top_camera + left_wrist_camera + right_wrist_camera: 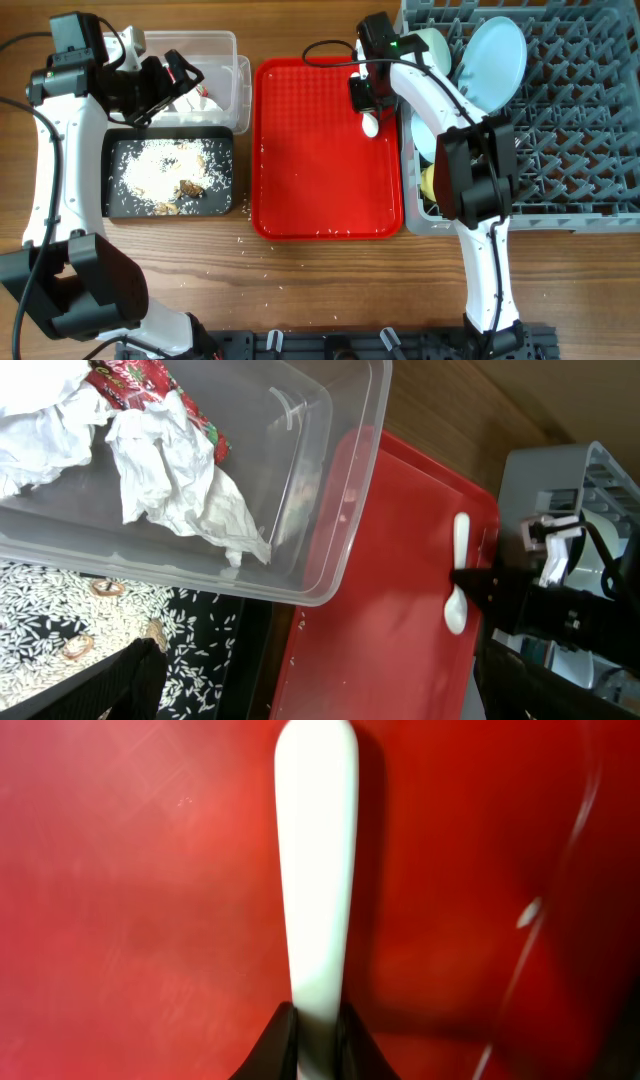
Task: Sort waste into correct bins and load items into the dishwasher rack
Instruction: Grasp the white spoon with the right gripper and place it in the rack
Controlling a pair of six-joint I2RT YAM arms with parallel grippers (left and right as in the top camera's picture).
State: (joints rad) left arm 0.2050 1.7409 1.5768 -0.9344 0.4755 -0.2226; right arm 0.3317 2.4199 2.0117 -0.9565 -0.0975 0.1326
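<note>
My right gripper (365,106) (318,1042) is shut on the handle of the white plastic spoon (370,124) (315,870) (458,575), low over the right edge of the red tray (320,170). My left gripper (160,88) (310,695) is open and empty above the near wall of the clear tub (225,45). The tub holds the crumpled white napkin (170,490) and the red wrapper (150,385). The black tray (112,205) holds rice scraps (160,170). The grey rack (580,120) holds the blue plate (495,60), two blue bowls (432,45) (424,138) and the yellow cup (428,182). The fork is out of view.
The red tray lies between the bins and the rack, with a few rice grains on it. Loose grains lie on the wooden table (250,240) in front of the black tray. The arm bases stand at the front edge.
</note>
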